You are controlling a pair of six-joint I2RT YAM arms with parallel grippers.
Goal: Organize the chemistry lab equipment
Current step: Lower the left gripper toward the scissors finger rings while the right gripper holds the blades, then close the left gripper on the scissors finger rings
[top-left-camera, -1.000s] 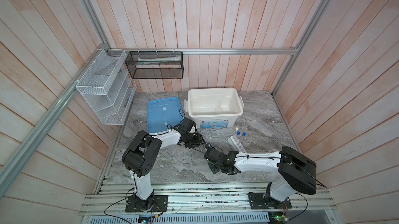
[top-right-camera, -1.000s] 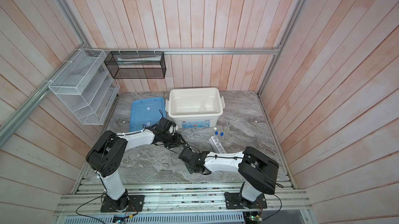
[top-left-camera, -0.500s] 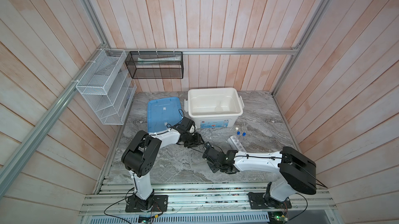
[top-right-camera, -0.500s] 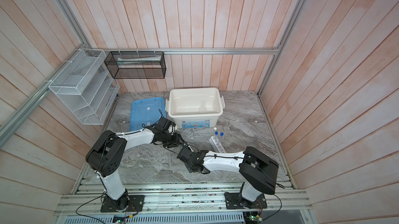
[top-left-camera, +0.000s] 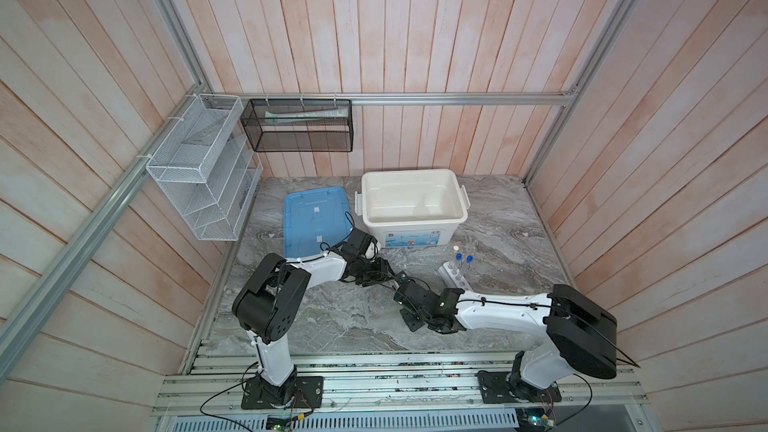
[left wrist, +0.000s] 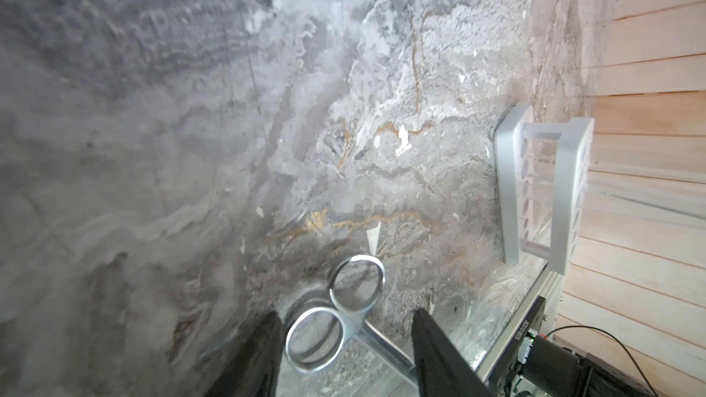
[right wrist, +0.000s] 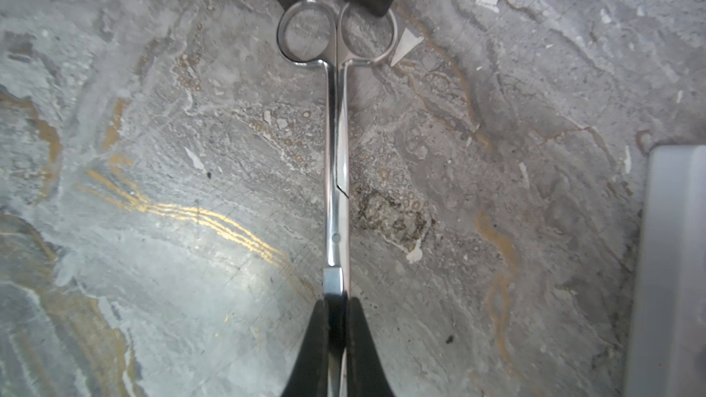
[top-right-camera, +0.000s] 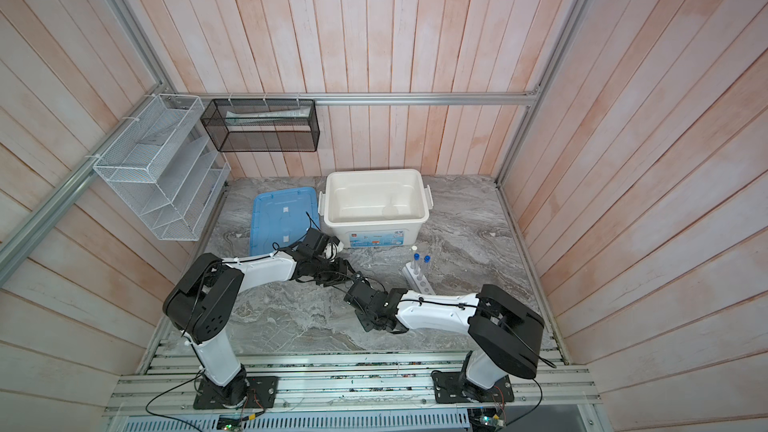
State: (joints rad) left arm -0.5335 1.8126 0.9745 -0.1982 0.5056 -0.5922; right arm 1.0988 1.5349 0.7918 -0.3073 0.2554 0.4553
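At mid-table, your right gripper [right wrist: 337, 309] pinches the scissors [right wrist: 336, 139] by the blades; your left gripper [left wrist: 347, 318] stands spread at their loops.

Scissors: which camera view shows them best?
The right wrist view: the scissors show nearly full length, rings down to the right gripper clamping the blades. The left wrist view shows only the rings; in both top views they are nearly hidden.

wht tub [top-left-camera: 415, 229] | blue lid [top-left-camera: 309, 217] beside | wht rack [top-left-camera: 199, 176] | blk rack [top-left-camera: 297, 126]
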